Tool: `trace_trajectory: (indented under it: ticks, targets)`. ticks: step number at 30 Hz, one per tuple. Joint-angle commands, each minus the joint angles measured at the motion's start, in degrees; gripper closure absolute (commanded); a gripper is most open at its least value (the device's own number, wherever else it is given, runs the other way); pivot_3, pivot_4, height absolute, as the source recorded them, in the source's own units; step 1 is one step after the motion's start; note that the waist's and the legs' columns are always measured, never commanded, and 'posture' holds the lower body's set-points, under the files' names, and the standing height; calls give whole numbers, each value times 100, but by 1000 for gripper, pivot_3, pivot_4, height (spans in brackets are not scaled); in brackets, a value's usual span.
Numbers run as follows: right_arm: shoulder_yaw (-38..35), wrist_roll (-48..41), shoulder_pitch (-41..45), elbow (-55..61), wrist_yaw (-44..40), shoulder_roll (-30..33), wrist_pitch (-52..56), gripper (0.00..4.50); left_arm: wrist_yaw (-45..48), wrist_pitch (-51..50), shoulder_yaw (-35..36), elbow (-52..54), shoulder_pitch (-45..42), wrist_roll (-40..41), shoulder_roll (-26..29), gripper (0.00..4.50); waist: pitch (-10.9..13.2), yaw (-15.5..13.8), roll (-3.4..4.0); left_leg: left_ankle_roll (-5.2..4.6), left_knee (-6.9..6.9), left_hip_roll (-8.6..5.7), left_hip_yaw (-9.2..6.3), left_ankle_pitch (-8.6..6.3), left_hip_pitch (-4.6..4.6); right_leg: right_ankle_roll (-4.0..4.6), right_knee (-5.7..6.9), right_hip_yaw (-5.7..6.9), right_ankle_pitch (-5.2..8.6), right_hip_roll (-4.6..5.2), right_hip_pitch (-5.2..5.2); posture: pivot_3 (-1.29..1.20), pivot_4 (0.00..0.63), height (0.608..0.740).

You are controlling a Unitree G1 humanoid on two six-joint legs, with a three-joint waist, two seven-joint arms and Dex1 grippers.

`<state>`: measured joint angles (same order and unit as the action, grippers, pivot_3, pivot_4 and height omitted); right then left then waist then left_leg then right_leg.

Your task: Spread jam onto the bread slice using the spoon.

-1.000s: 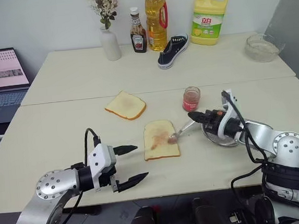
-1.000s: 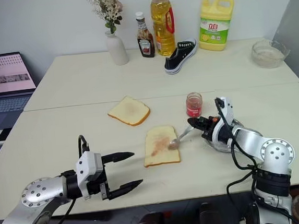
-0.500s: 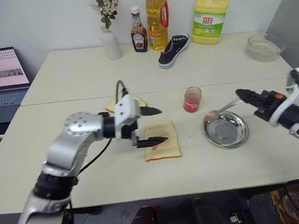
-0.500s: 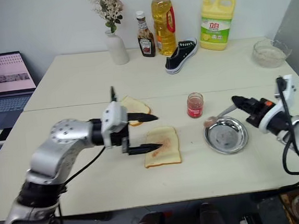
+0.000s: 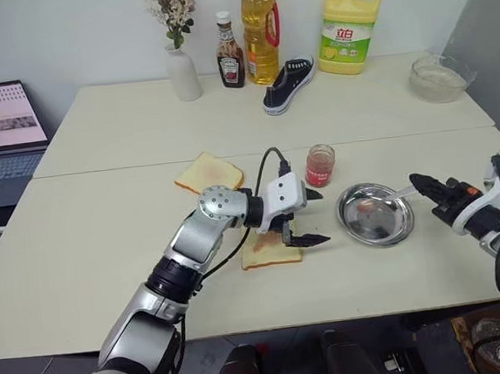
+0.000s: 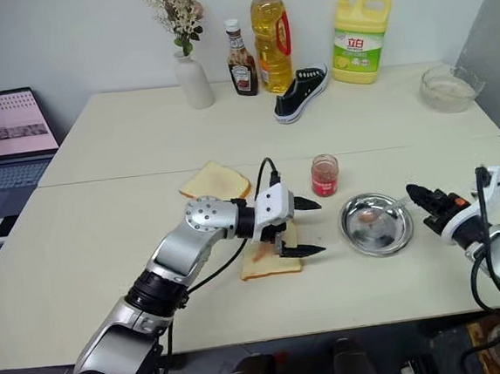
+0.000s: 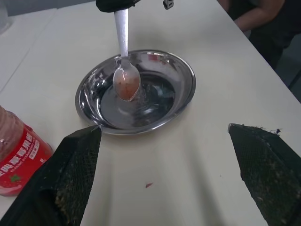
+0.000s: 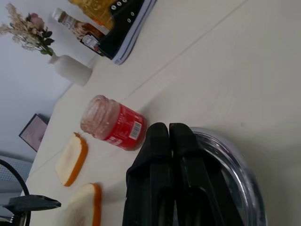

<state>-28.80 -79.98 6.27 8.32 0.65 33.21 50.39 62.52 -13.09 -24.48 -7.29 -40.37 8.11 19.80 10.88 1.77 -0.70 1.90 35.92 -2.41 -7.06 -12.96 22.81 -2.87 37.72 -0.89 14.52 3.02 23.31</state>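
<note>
The pale table (image 5: pixel 107 252) holds a jar of jam (image 5: pixel 320 164), steel dish (image 5: pixel 375 214) and two bread slices (image 5: pixel 209 175) near. A vase (image 5: pixel 183 73), bottles (image 5: pixel 260 33), a shoe (image 5: pixel 288 85) and a glass bowl (image 5: pixel 438 78) stand far.

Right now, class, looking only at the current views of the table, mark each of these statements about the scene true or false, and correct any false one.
1. The right gripper holds the spoon with its bowl over the steel dish. True.
2. The left gripper is shut on the bread slice. False: its fingers are open, above the slice, holding nothing.
3. The jam jar stands inside the dish. False: it stands on the table beside it.
4. The spoon's bowl carries red jam. True.
5. A second bread slice lies farther back on the table. True.
</note>
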Motion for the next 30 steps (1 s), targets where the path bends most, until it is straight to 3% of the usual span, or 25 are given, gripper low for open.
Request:
trace_trajectory:
  ticks: [1,9,12,23,30]
  targets:
    - [-81,243,88,-234,-351,15,-140,4471,-55,23,122,164,-45,-5,-55,0,0,1,0,0,0,0,1,0,0,0,0,-1,0,0,0,0,150,740]
    - [-198,473,350,-884,-522,-187,-169,4471,-63,-57,227,312,31,39,75,0,-1,3,1,0,4,0,1,0,-3,-2,5,-2,-2,0,-1,0,150,740]
    - [-356,475,440,-1118,-461,-251,-198,3875,-86,-73,241,314,35,28,88,0,-1,-7,1,0,5,0,1,0,-3,-2,7,-3,-2,1,-1,0,150,740]
    - [-761,505,631,-1604,-379,-275,-154,23,-121,-51,321,285,33,9,59,0,-1,-3,2,0,5,-1,4,0,-6,2,13,-6,-5,2,-1,0,150,740]
    - [-952,773,512,-1218,-314,336,-15,23,140,-173,627,415,160,145,589,0,-3,-1,6,0,6,-1,6,0,-8,1,16,-8,-5,2,-1,0,150,740]
